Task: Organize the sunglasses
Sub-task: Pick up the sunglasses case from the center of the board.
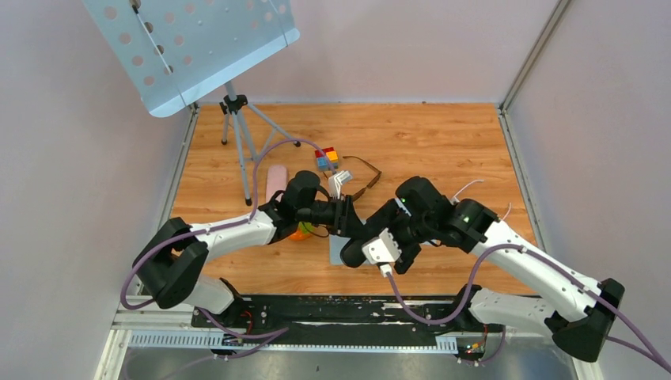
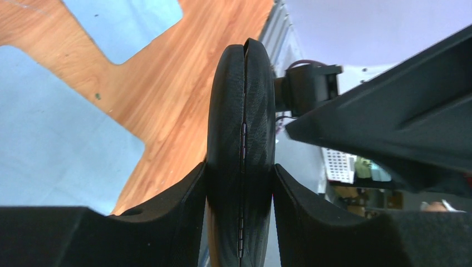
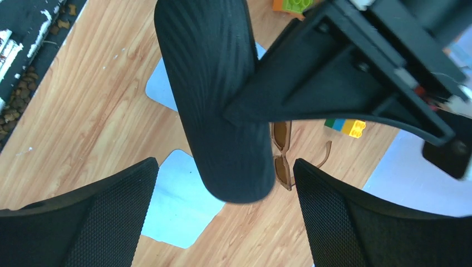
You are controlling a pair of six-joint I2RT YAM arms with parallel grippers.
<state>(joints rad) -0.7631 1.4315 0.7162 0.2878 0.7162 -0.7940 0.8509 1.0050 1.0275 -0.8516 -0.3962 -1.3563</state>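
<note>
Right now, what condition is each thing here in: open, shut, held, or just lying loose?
black case: shut, held above the table by the left end effector.
left end effector: shut on the black case.
right end effector: open, empty, fingers flanking the case's end without touching.
sunglasses: on the table, temple arms unfolded.
pink case: lying on the table, untouched.
cloth: spread flat on the table.

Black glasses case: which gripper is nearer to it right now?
Left. The left gripper is shut on the black case, fingers pressing both its sides. The right gripper is open, its fingers flanking the case's free end without touching.
</note>
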